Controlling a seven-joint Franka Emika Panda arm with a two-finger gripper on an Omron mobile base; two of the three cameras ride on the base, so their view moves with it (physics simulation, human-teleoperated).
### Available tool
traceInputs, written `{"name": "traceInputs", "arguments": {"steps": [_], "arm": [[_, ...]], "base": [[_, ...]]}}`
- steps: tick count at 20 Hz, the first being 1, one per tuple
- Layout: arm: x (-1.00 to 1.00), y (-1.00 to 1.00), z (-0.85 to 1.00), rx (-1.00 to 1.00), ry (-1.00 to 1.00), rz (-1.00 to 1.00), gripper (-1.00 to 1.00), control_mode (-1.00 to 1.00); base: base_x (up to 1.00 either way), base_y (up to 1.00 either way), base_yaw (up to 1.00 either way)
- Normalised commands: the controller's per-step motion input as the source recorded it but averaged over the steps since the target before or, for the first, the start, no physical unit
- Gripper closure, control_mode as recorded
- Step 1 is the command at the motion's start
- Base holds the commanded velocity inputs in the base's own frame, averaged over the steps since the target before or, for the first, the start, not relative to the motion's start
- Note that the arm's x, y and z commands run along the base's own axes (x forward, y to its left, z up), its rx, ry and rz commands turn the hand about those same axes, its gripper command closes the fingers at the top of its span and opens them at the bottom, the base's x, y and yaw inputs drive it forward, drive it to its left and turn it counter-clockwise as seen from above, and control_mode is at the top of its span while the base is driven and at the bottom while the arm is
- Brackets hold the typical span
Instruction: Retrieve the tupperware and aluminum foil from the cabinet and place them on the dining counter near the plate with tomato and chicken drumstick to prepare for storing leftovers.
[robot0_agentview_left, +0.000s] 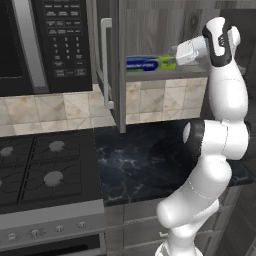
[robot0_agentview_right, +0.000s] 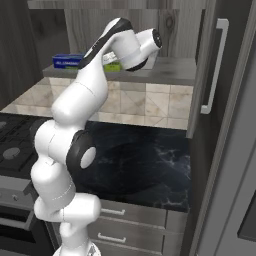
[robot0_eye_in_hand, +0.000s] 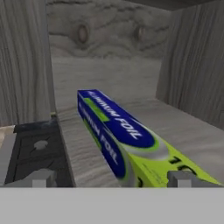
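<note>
Nearest the base, a stove (robot0_agentview_left: 35, 170) with dark burners occupies the left, flush against a black marbled counter (robot0_agentview_left: 140, 165) over grey drawers (robot0_agentview_right: 130, 220). The arm rises from in front of this counter and reaches up into the open cabinet (robot0_agentview_left: 150, 30) above it.

The cabinet door (robot0_agentview_left: 112, 65) stands swung out, edge-on in the left base view, with its pale vertical bar handle (robot0_agentview_left: 106, 62) facing the stove side. A black microwave (robot0_agentview_left: 45, 45) hangs just left of that door. On the far side of the arm, a tall dark panel with a pale bar handle (robot0_agentview_right: 215, 65) stands close by.

The gripper (robot0_eye_in_hand: 111, 178) is inside the cabinet opening, its jaws spread to their full width and holding nothing. In the hand view, one fingertip sits at the left beyond the shelf edge and the other overlaps the lime-green end of the aluminum foil (robot0_eye_in_hand: 118, 131); whether it touches the box cannot be told.

The aluminum foil lies flat on the grey wood-grain shelf (robot0_eye_in_hand: 183, 131), running lengthwise away from the hand. Nothing stands between the hand and the box.

Behind the counter runs a beige tiled backsplash (robot0_agentview_left: 65, 107). The cabinet's back wall (robot0_eye_in_hand: 105, 39) shows grey wood grain with knots.

The box top reads "ALUMINUM FOIL" in white on dark blue. The microwave keypad lettering is too small to read.
</note>
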Motion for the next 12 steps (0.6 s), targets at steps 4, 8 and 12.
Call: {"name": "traceInputs", "arguments": {"steps": [4,8,12], "arm": [[0.14,-0.03,0.0,0.0,0.0,0.13,-1.0,-1.0],[0.2,0.0,0.0,0.0,0.0,0.1,-1.0,-1.0],[0.31,0.0,0.0,0.0,0.0,0.08,-1.0,-1.0]], "base": [[0.0,0.0,0.0],[0.0,0.0,0.0],[0.0,0.0,0.0]]}}
